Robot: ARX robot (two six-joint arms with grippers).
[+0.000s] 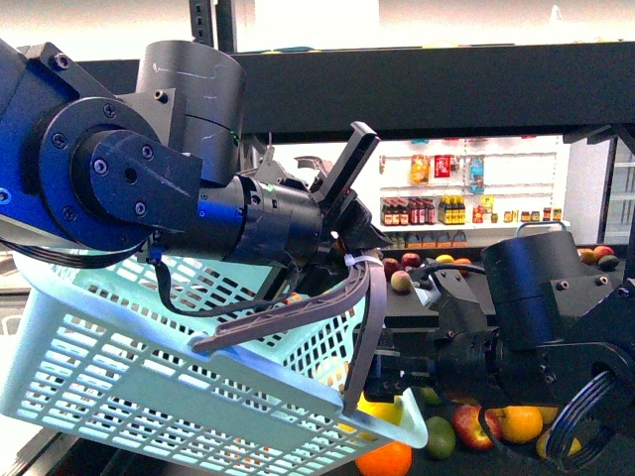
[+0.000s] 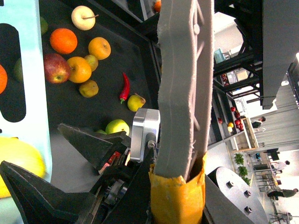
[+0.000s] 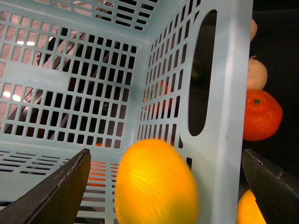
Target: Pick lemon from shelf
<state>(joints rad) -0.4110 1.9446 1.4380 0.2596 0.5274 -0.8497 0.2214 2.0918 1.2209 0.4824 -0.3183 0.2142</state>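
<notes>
Pale blue slotted plastic: basket (image 3: 70, 70), its end wall and corner set just beside the blurred lemon (image 3: 156, 184). Right tool (image 3: 166, 151) is spread wide, the lemon within its gap, untouched. Left tool (image 2: 29, 144) is parted, grey handle (image 2: 180, 93) beside it. Shelf (image 2: 56, 109) is laden with fruit. Bottle labels (image 1: 427, 210) cannot be read.

We see a bright yellow lemon (image 3: 156, 184) and a pale blue basket (image 3: 70, 93) with rows of little slots. The shelf (image 1: 446, 89) is black. Near six o'clock an orange (image 1: 385, 459) looks orange. The chili (image 2: 124, 87) is red.
</notes>
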